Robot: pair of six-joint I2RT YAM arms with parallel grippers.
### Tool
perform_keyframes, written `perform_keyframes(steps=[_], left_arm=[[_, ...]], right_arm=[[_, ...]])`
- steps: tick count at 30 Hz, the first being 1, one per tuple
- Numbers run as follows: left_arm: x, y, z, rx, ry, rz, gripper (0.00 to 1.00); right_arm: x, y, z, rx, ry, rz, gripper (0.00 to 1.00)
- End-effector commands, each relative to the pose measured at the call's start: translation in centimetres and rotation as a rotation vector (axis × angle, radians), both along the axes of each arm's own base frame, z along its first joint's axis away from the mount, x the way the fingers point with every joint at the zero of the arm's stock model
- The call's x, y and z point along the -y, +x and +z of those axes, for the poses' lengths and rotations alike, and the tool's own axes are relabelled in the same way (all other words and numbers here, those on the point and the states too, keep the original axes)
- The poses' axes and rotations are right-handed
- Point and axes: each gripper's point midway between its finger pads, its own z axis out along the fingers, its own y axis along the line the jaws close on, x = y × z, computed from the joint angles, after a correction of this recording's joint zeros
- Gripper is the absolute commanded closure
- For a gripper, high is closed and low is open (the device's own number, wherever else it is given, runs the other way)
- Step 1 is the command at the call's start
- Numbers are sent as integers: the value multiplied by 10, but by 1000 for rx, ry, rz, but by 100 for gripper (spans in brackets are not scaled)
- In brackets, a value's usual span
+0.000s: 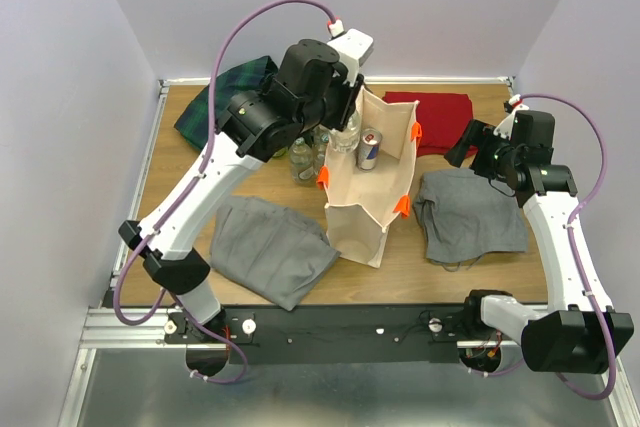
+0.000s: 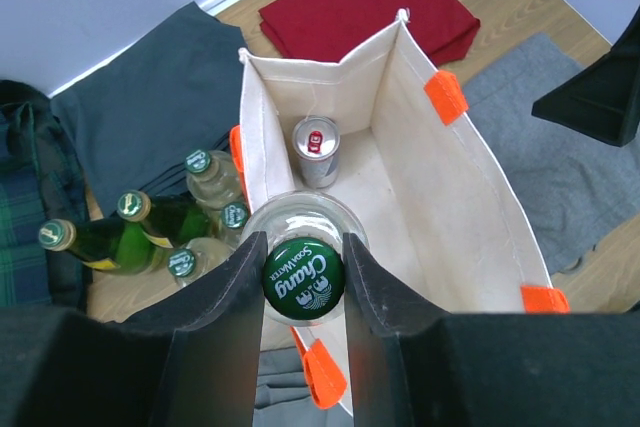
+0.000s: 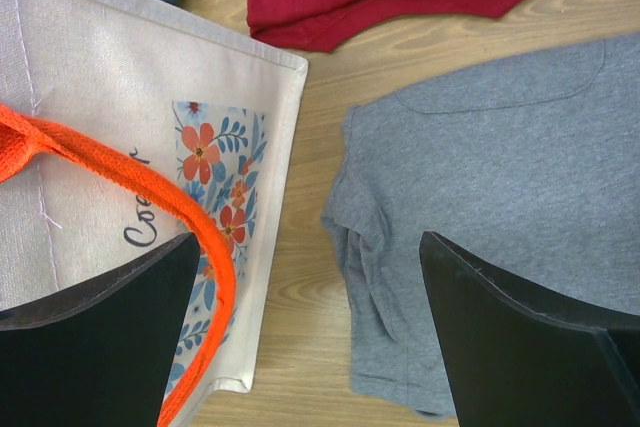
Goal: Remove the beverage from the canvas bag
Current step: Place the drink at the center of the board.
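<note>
In the top view, the canvas bag (image 1: 355,232) is seen standing open on the table (image 1: 405,252), with a small can (image 1: 369,150) inside it. In the left wrist view, the left claw (image 2: 305,282) is closed on the capped neck of a clear Chang soda-water bottle (image 2: 300,215) at the bag's rim. In the right wrist view, the right claw (image 3: 300,327) is spread wide and empty over the gap between the bag and a grey cloth (image 3: 500,197).
</note>
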Motion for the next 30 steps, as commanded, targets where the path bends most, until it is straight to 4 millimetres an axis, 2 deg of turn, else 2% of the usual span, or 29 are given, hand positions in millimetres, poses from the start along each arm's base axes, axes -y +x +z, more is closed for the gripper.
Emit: perform_keyframes(steps=[1,6,14,17,23,24,26,27,30], left_arm=[[-32,0,80,197,-148,92,100],[-50,3,79,205,-145,142,100],[-84,7,91,240,-184,227,100],[-93,11,88,239,-176,261,100],[-116,23,69,218,-155,342,100],[-117,27,57,198,-140,351,100],[-128,33,53,202,-147,387,100],[-131,36,45,188,-137,399,100],[-145,42,39,183,-132,440,100]], right_arm=[[0,-3,1,8,8,4,0],[1,-2,2,7,2,1,0],[-1,-2,2,6,14,4,0],[-2,-1,1,4,20,6,0],[-2,0,2,5,21,7,0],[-3,0,1,2,22,9,0],[-3,1,0,1,24,11,0],[-3,1,0,1,26,11,0],[-4,1,0,-1,28,14,0]])
